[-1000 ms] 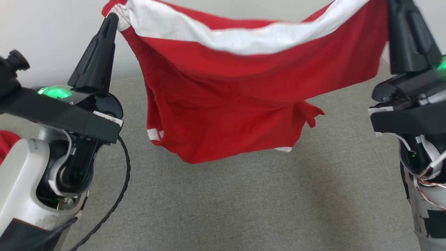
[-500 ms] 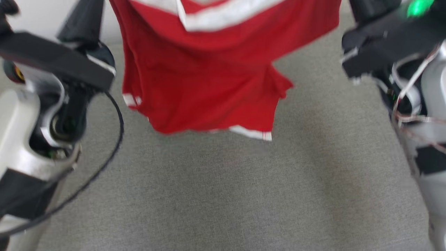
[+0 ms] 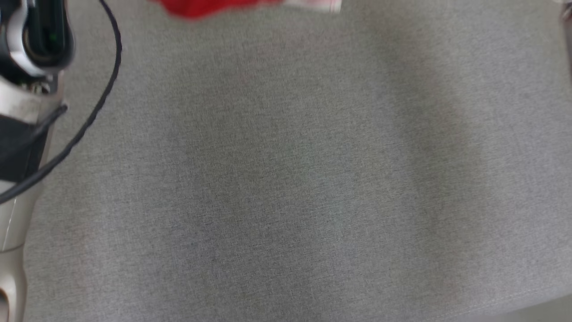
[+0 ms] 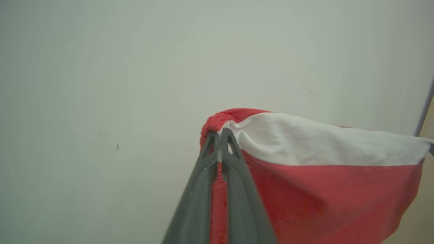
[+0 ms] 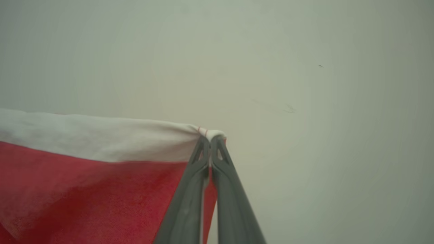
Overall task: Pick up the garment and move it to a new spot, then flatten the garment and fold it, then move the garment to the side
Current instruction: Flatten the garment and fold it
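Tilted lower than a second ago, the head camera catches only the red-and-white garment's (image 3: 201, 6) hem at the far edge, above the grey fabric surface (image 3: 286, 188). Left gripper (image 4: 220, 135) and right gripper (image 5: 210, 138) each clamp a white-banded corner. Soft and light, the cloth sags between them, with broad open surface nearby to lay it flat.

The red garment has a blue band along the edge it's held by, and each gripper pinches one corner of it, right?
Not quite: the band along the held edge of the garment is white, not blue, as the left wrist view shows. The rest stands: the left gripper and the right gripper each pinch one corner of it.
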Controlling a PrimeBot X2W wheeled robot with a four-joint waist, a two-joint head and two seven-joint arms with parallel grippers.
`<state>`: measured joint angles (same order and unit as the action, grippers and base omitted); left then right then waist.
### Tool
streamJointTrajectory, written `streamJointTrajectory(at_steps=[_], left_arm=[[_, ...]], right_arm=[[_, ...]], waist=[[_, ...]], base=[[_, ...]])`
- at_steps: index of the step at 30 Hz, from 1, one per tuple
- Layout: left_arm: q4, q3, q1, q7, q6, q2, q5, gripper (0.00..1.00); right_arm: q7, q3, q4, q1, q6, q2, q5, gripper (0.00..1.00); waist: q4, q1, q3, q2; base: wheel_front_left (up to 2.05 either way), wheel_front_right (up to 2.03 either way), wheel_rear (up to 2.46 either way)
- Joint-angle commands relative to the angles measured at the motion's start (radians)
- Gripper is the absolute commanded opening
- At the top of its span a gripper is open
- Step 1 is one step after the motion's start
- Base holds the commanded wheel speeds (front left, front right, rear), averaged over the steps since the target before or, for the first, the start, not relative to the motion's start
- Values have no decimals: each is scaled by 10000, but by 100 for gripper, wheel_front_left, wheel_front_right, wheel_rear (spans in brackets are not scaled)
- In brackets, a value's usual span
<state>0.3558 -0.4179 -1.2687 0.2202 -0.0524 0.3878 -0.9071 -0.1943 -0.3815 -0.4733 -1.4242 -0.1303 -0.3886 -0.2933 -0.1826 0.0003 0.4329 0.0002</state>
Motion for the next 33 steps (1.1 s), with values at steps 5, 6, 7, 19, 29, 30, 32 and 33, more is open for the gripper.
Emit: streamJointTrajectory(at_steps=[5,6,7,19,29,30,32,33], left_arm=[[444,146,-540,412,358,-427,771,0],[553,113,-534,422,417,-510,921,0],[664,117,-468,437,468,-550,978,0],[1505,490,1168,453,1389,-1132,1456,0],[1132,-349,4314,-228,1662,-1348,713,0],[1063,-427,4612,-373,1650,-1340,658,0],[936,-554,5188,-678,1583,-1333,504,0],[837,-618,5448,-778,1546,-1325,429,0]], right_arm=[[-638,448,-658,-599,-11,410,924,0],[-678,433,-715,-557,-11,458,933,0],[-703,399,-790,-468,-11,518,976,0],[-643,-675,-330,1153,-11,-202,-2,0],[2109,-107,2396,5524,-10,-2162,-1251,0],[2414,41,2631,6002,-10,-2167,-1316,0],[2915,336,3113,6907,-10,-2138,-1467,0],[3111,531,3306,7344,-10,-2090,-1531,0]], waist=[[54,-3,614,-2],[73,-3,740,-2],[70,-3,851,-2],[324,-3,1071,-2],[815,-3,-299,-2],[833,-3,-432,-2],[863,-3,-691,-2],[868,-3,-826,-2]], base=[[0,0,0],[0,0,0],[0,0,0],[0,0,0],[0,0,0],[0,0,0],[0,0,0],[0,0,0]])
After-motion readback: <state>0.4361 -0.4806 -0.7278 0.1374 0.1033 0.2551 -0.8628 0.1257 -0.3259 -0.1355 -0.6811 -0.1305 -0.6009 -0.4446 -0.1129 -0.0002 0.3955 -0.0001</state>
